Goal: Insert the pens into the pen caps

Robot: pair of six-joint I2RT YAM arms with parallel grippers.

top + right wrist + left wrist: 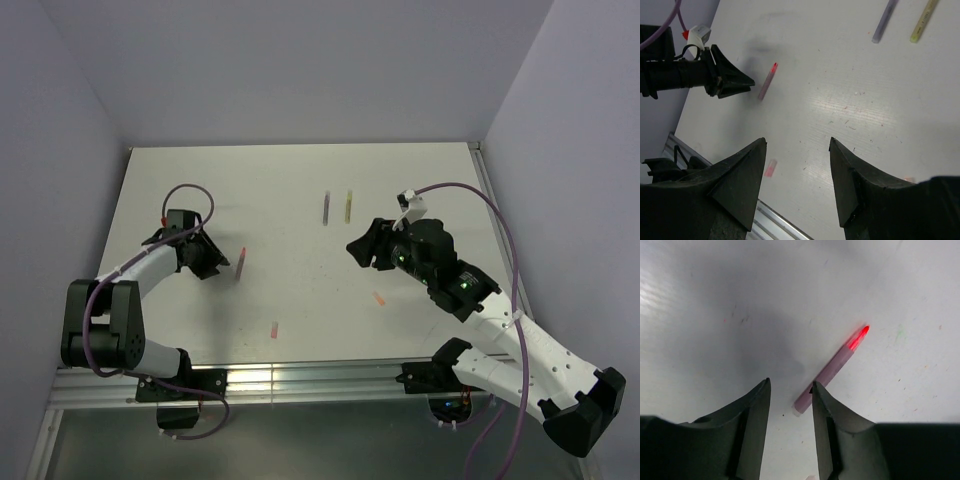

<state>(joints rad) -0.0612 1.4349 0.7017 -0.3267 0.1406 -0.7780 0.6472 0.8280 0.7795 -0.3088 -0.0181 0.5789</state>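
Left gripper (pixel 212 258) sits low over the bench (pixel 290 180), jaws spread, nothing between them. In its own wrist view the blunt end of the pink-red pen (pixel 832 366) lies just beside the tip of one finger (pixel 820 405); touching or not, I can't tell. Right gripper (pixel 360 246) is released too, fingers wide, hovering over the middle-right of the bench with nothing in its grasp.

Nearest the arm bases, a metal rail (pixel 300 378) runs along the bench's near edge. Just beyond it a pink cap (pixel 274 330) lies alone on the white surface, and an orange cap (pixel 379 299) rests a little farther in, near the right arm's wrist. That's two caps in sight, well apart from each other.

Farther in comes that pink-red pen: pale mauve-pink barrel, bright red tip, lying flat, tip angled away from the left gripper. The left gripper is working close to the bench's left edge, with the side wall (pixel 60 150) alongside. A wide band of white bench separates the two grippers.

Farthest out, the purple pen (pixel 327 207) and the yellow pen (pixel 348 205) lie side by side, nearly parallel, close but apart. More bench runs behind them up to the back wall (pixel 300 70). Three pens counted in view.
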